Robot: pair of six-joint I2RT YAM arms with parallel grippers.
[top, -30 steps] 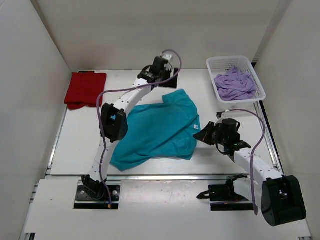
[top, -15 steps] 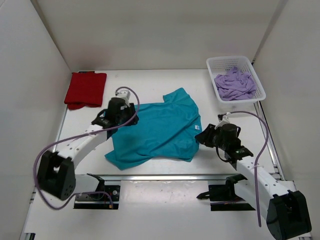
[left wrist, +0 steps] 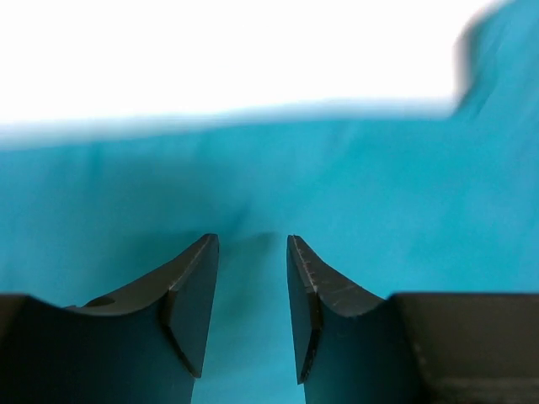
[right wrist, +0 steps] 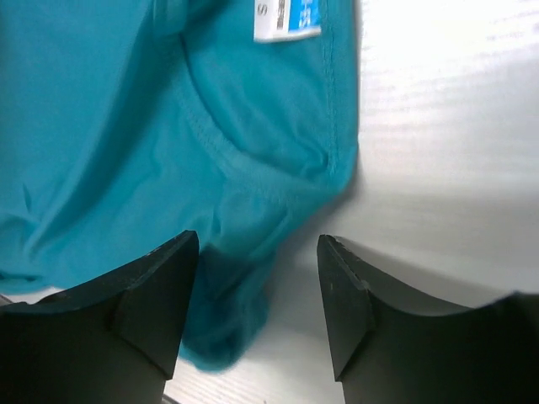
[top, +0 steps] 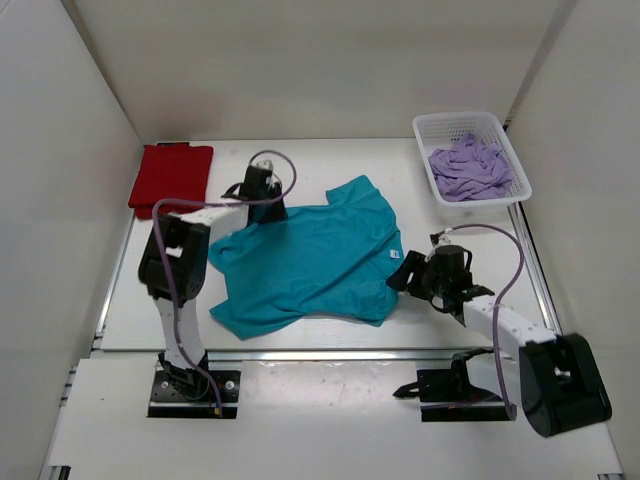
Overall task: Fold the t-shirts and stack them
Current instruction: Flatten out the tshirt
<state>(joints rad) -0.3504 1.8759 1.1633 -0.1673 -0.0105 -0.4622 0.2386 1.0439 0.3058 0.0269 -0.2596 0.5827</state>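
Red t-shirt [top: 170, 178]: folded, far-left bench [top: 160, 290] corner. Teal t-shirt [top: 310, 260]: spread at bench centre, unfolded. Lavender t-shirt [top: 468, 168]: crumpled in basket [top: 425, 130]. Left pincer [left wrist: 251, 244]: jaws narrowed over teal cloth, grip cannot be confirmed. Right pincer [right wrist: 257, 244]: jaws apart, empty, near tag [right wrist: 286, 18]. Estimate: one of three folded; no stack yet.

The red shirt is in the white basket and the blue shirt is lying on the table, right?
Not quite. The top view shows that the shirt in the white basket is the purple shirt, not the red one. The red shirt lies on the table at its far left corner. The blue shirt does lie on the table.
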